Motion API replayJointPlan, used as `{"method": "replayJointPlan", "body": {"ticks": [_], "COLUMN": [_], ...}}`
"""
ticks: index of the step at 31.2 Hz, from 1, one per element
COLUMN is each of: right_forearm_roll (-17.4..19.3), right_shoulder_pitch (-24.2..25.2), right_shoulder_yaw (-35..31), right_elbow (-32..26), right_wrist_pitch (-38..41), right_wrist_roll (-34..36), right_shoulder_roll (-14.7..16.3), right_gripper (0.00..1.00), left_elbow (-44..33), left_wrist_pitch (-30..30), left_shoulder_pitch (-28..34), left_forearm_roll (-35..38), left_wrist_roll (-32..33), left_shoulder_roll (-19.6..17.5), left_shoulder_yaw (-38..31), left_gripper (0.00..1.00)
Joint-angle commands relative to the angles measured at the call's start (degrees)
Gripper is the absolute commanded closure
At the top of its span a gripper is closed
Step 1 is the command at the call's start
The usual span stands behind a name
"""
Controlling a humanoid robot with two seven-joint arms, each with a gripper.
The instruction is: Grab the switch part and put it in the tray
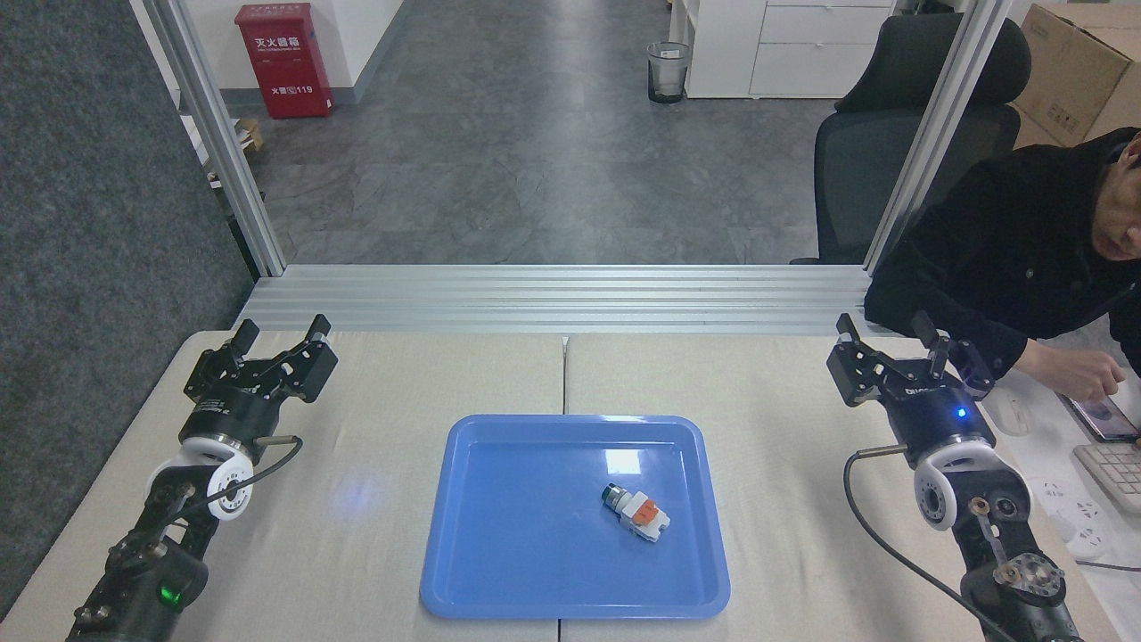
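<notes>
The switch part, white with an orange block and a dark-green cap, lies on its side inside the blue tray, right of the tray's middle. My right gripper is open and empty, well off to the right of the tray near the table's far right corner. Over the table's far left corner my left gripper stands open, with nothing between its fingers.
A person in a black jacket sits at the right, a hand on a phone close to my right gripper. A keyboard and power strip lie beyond the table's right edge. An aluminium frame rail borders the far edge.
</notes>
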State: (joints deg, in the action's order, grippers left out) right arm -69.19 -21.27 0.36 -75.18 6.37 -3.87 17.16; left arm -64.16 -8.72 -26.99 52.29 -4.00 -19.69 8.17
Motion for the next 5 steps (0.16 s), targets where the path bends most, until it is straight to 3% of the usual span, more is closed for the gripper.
{"method": "replayJointPlan", "body": {"ticks": [1, 5], "right_forearm_roll": [2.5, 2.6], "right_shoulder_pitch": [0.4, 0.9], "right_shoulder_yaw": [-5.1, -5.0], "right_elbow": [1.7, 1.6], "right_wrist_pitch": [0.8, 0.9], "right_wrist_roll": [-0.4, -0.4], "right_shoulder_roll": [7.1, 6.8], "right_gripper": [0.06, 0.06], "left_elbow": [0.0, 0.0], "left_wrist_pitch": [0.0, 0.0], "left_shoulder_pitch": [0.0, 0.0], "left_forearm_roll": [0.0, 0.0], "left_wrist_roll": [0.0, 0.0], "left_shoulder_roll": [0.0, 0.0], "left_shoulder_yaw": [0.0, 0.0], "left_gripper": [0.00, 0.00]}}
